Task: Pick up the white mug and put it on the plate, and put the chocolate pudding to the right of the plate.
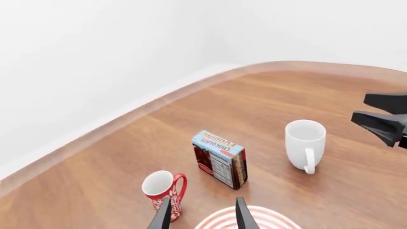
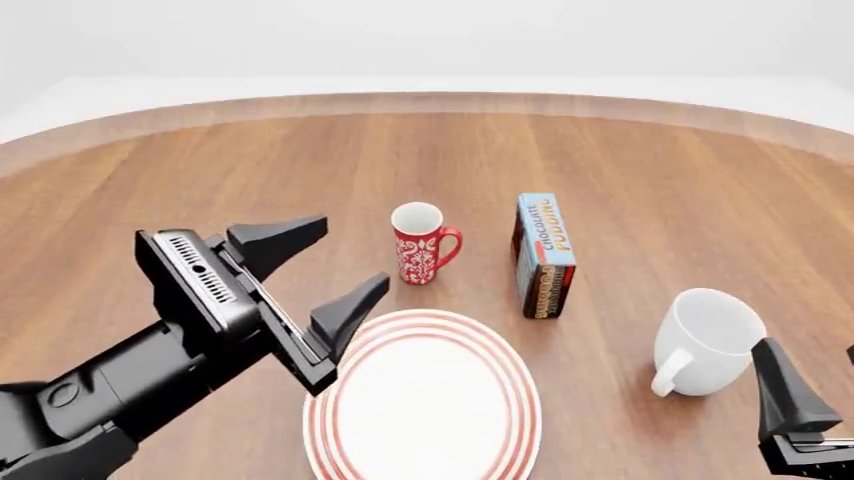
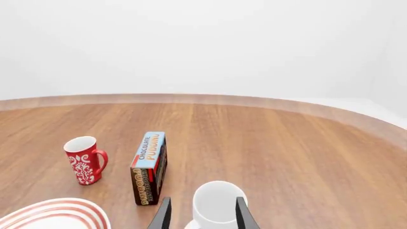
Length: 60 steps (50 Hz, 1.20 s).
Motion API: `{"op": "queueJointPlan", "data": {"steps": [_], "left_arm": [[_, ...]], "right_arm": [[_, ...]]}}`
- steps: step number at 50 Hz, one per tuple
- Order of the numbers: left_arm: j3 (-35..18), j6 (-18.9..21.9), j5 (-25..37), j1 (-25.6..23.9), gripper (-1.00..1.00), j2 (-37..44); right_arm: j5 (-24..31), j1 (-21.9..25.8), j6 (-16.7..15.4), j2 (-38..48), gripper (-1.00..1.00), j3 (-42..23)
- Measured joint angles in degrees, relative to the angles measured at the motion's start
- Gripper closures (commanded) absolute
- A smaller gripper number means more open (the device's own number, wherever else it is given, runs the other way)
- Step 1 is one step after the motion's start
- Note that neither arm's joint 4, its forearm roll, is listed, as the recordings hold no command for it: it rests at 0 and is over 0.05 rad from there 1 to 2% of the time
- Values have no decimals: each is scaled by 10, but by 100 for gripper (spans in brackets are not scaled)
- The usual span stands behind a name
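Note:
The white mug (image 2: 707, 338) stands upright at the right, handle toward the near side, right of the plate (image 2: 424, 323) with red rings. The chocolate pudding (image 2: 545, 255) carton stands on edge beyond the plate, between the red mug and the white mug. My right gripper (image 2: 817, 378) is open just on the near side of the white mug (image 3: 216, 202), its fingers (image 3: 164, 214) not touching it. My left gripper (image 2: 350, 255) hangs open over the plate's left edge, holding nothing. In the left wrist view I see the pudding (image 1: 219, 160), white mug (image 1: 305, 143) and plate (image 1: 254, 215).
A red mug (image 2: 420, 243) with white pattern stands upright just beyond the plate, left of the pudding. The round wooden table (image 2: 240, 170) ends at a curved far edge before a white wall. Bare wood lies right of the plate, near the white mug.

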Motion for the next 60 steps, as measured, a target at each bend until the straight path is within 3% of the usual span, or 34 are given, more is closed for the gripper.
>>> {"op": "queueJointPlan", "data": {"steps": [60], "left_arm": [[-86, -19, 0, -105, -100, 148]], "right_arm": [[0, 0, 0, 0, -100, 0]]}}
